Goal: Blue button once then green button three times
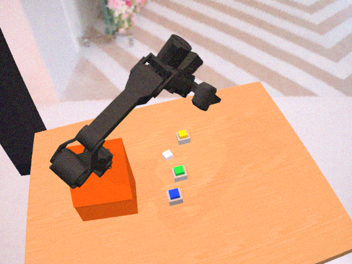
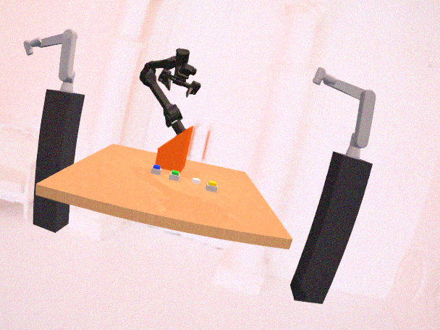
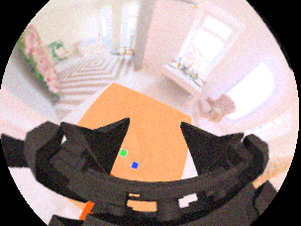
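The blue button [image 1: 174,193] [image 2: 156,167] [image 3: 135,165] sits in a grey housing, nearest the front of the row in the top view. The green button [image 1: 179,170] [image 2: 175,173] [image 3: 123,153] sits in its own grey housing beside it. Both caps stand raised. My gripper [image 2: 178,92] [image 3: 155,122] is open and empty, high above the table and touching nothing. In the wrist view the green and blue buttons show between the fingers, low and near the left finger. In the top view one finger is largely hidden.
A yellow button [image 1: 182,134] [image 2: 212,184] is at the other end of the row. A small white block [image 1: 168,154] [image 2: 195,180] lies between it and the green button. A large orange block [image 1: 104,191] [image 2: 171,155] stands at the arm's base. Two grey arms stand on black pillars beyond the table.
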### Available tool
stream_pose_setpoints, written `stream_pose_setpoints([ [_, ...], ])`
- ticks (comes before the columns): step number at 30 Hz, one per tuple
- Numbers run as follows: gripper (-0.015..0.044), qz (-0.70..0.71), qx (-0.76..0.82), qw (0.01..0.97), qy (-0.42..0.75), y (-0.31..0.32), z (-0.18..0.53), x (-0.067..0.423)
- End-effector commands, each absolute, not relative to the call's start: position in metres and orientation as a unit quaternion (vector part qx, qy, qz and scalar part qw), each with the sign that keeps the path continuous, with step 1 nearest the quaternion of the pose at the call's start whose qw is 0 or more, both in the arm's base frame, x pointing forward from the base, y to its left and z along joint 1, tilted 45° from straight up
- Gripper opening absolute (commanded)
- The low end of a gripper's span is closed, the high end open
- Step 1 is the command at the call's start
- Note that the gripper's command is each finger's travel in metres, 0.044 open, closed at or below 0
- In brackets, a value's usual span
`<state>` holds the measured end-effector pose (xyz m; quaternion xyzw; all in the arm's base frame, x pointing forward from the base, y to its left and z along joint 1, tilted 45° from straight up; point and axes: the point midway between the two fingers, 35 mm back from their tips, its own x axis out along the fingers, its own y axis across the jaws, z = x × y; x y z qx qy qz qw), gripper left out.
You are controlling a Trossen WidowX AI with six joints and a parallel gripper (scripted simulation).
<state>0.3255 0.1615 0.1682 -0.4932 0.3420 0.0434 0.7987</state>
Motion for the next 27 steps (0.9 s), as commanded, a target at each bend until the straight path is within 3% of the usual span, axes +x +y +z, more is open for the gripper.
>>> stream_pose_setpoints([
  [1, 0.0400, -0.017, -0.460, 0.777, 0.430, 0.103, 0.120, 0.320],
  [12, 0.0400, -0.209, -0.331, 0.666, 0.635, -0.045, 0.025, 0.231],
  [20, 0.0400, -0.225, -0.318, 0.653, 0.649, -0.055, 0.019, 0.218],
  [27, 0.0216, -0.226, -0.319, 0.652, 0.649, -0.098, -0.023, 0.221],
])
